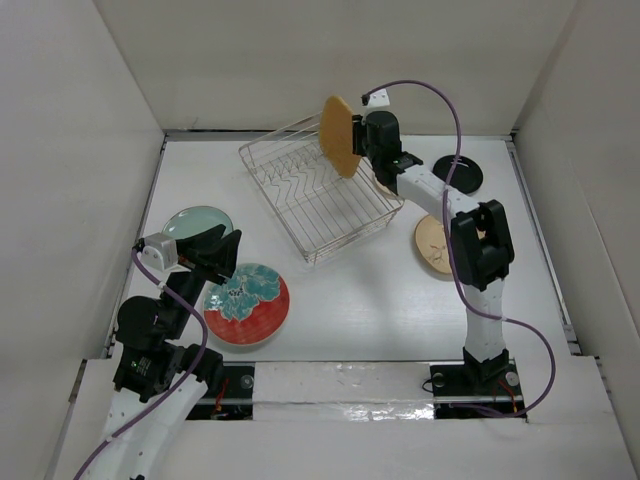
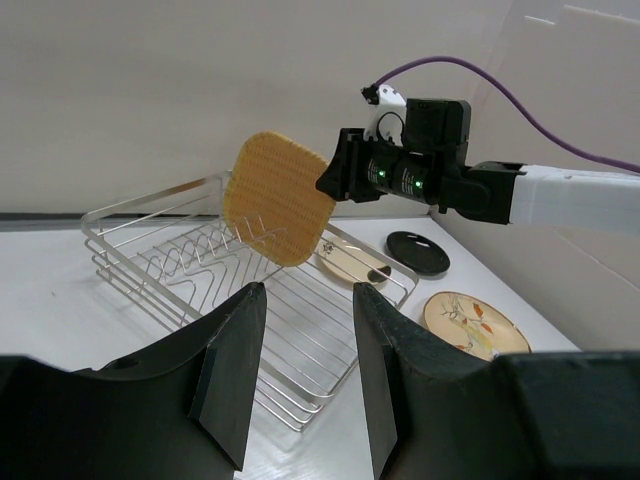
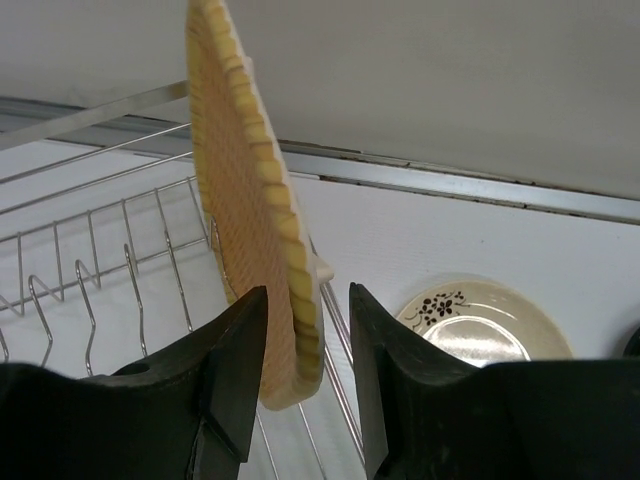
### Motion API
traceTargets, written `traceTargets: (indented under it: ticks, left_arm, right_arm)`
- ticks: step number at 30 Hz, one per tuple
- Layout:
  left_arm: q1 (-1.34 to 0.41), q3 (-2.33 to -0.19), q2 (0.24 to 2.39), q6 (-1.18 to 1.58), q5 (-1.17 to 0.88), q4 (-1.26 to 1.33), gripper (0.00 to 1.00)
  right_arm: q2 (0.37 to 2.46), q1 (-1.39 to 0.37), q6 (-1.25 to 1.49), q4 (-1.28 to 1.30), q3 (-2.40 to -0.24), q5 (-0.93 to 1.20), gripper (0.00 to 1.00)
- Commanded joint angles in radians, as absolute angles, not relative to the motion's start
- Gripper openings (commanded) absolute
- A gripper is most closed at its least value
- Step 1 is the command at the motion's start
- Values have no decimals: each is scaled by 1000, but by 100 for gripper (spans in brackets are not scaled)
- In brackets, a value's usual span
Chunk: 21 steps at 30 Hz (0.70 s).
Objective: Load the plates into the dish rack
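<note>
The silver wire dish rack [image 1: 305,195] stands at the back middle. The rounded-square wooden plate [image 1: 340,135] stands on edge at the rack's far right end, with prongs in front of its lower part in the left wrist view [image 2: 278,195]. My right gripper [image 1: 357,140] straddles the plate's edge [image 3: 235,200]. The left finger is against the plate and a gap shows at the right finger [image 3: 375,330]. My left gripper [image 1: 222,250] is open and empty above the red flowered plate [image 1: 247,303], beside the pale teal plate [image 1: 195,222].
The small cream plate with a dark blotch [image 3: 470,325] lies just right of the rack, under my right arm. The small black plate [image 1: 458,175] and the beige speckled plate [image 1: 437,245] lie at the right. White walls enclose the table.
</note>
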<state>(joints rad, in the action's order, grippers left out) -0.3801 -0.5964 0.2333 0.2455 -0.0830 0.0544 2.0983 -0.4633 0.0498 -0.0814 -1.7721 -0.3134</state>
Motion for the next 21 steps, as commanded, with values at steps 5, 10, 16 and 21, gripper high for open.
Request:
traceTargets:
  ticks: [5,10,16,21]
  left_arm:
    - [-385,-598,229,249,-100,91,37]
    - [-385,-598,222,252,-106,92,37]
    - [-385,-597,186,255,-109,95,35]
    - [-385,-597,147,262,-114,103,10]
  right_arm:
    - [1997,-463,55,-126,-1734,-324,52]
    - [1821,-424,153,-167,-1567,-307,59]
    - [1401,-246,536,-281,-968,-365,0]
    - [1109,-7,771,-281,-540,-373,0]
